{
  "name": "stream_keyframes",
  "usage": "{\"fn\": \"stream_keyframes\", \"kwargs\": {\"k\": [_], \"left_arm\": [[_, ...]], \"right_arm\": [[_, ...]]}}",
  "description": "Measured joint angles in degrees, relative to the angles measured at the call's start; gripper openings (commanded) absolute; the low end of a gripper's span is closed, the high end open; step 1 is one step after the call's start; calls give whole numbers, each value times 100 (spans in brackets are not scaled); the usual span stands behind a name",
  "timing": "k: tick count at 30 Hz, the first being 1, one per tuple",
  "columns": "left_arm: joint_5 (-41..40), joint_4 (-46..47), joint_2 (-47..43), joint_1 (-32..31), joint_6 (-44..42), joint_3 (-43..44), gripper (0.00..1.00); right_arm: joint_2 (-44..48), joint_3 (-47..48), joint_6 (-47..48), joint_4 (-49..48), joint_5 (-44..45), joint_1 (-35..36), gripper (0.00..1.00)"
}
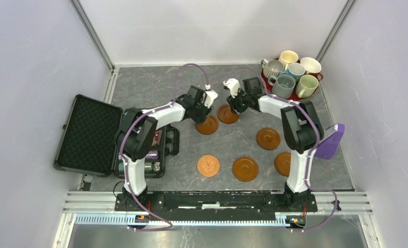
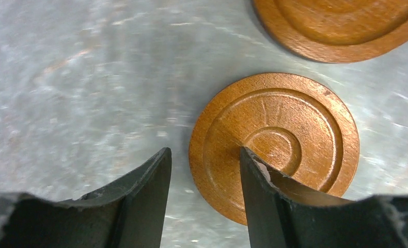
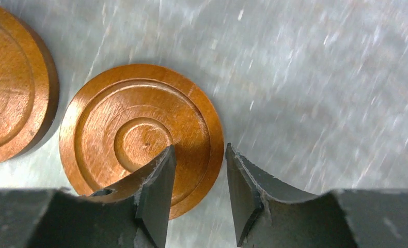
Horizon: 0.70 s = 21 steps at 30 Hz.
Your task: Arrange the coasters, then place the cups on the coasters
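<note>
Six coasters lie on the grey table. My left gripper (image 1: 203, 118) straddles the left rim of one glossy brown coaster (image 1: 207, 124) (image 2: 274, 144); it is partly open, right finger on the disc, left finger just outside the rim. My right gripper (image 1: 235, 107) straddles the right rim of the neighbouring coaster (image 1: 228, 113) (image 3: 135, 129). Its jaws are narrowed but still apart (image 3: 199, 152). Three more brown coasters (image 1: 268, 138) (image 1: 245, 169) (image 1: 282, 164) and a patterned copper one (image 1: 208, 165) sit nearer me. The cups (image 1: 292, 72) stand grouped at the far right.
The cups stand on a dark red round tray (image 1: 297, 97). An open black foam-lined case (image 1: 88, 134) lies at the left, with small items by its lower half (image 1: 153, 155). A purple object (image 1: 330, 140) sits by the right arm. Walls enclose the table.
</note>
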<state>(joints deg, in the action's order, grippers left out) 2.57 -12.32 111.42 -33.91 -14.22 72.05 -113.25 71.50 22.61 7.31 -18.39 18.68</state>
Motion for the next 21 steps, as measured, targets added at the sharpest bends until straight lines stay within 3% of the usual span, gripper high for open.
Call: {"fn": "stream_keyframes", "kwargs": {"k": [5, 11, 16, 21], "left_arm": [[188, -391, 461, 778, 177, 863, 57], [247, -658, 992, 1036, 243, 1836, 59], [348, -918, 1034, 997, 249, 1930, 85], [616, -1235, 422, 988, 221, 1633, 100]], "right_arm": [[-1058, 1497, -232, -13, 361, 232, 47], [-2146, 3176, -455, 116, 553, 291, 50], [-2293, 3462, -535, 236, 496, 269, 68], [-1718, 2791, -496, 431, 483, 212, 85]]}}
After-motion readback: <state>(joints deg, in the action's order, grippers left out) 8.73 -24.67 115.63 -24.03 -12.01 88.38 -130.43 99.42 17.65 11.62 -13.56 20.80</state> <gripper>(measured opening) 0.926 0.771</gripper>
